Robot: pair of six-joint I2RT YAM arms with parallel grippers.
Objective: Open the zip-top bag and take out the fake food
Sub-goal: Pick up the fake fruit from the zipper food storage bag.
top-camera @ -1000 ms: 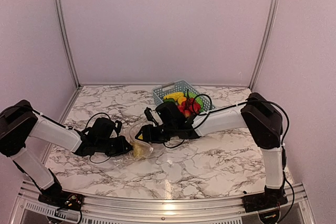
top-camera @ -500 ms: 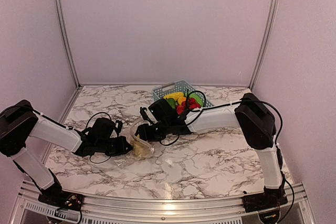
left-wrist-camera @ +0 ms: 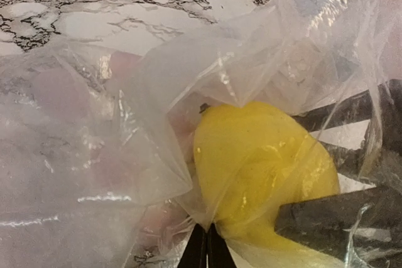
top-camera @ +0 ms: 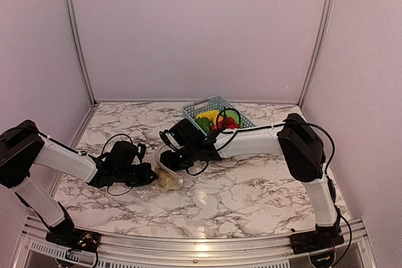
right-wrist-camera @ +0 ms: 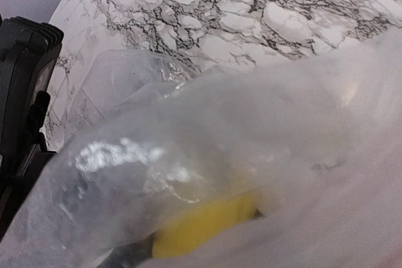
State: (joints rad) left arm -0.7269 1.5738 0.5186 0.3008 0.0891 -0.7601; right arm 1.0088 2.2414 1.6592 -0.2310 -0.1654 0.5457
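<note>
The clear crinkly zip-top bag point(top-camera: 164, 171) lies left of the table's middle. My left gripper point(top-camera: 149, 175) is beside it on the left, its jaws shut on a fold of the bag's film point(left-wrist-camera: 207, 243). Inside the bag lies one yellow lemon-like piece of fake food point(left-wrist-camera: 260, 167), also visible as a yellow patch point(right-wrist-camera: 207, 221) through blurred plastic. My right gripper point(top-camera: 166, 160) reaches into the bag from the right. Its dark fingers point(left-wrist-camera: 326, 218) stand apart above and below the lemon. I cannot tell if they press on it.
A blue-grey lattice basket point(top-camera: 202, 105) at the back holds several yellow, green and red toy pieces point(top-camera: 217, 120). The left gripper's black body point(right-wrist-camera: 22, 92) fills the left edge of the right wrist view. Cables loop around both wrists.
The right arm has slid left, pushing its gripper deeper into the bag toward the lemon. The left gripper has stayed in place on the bag film.
</note>
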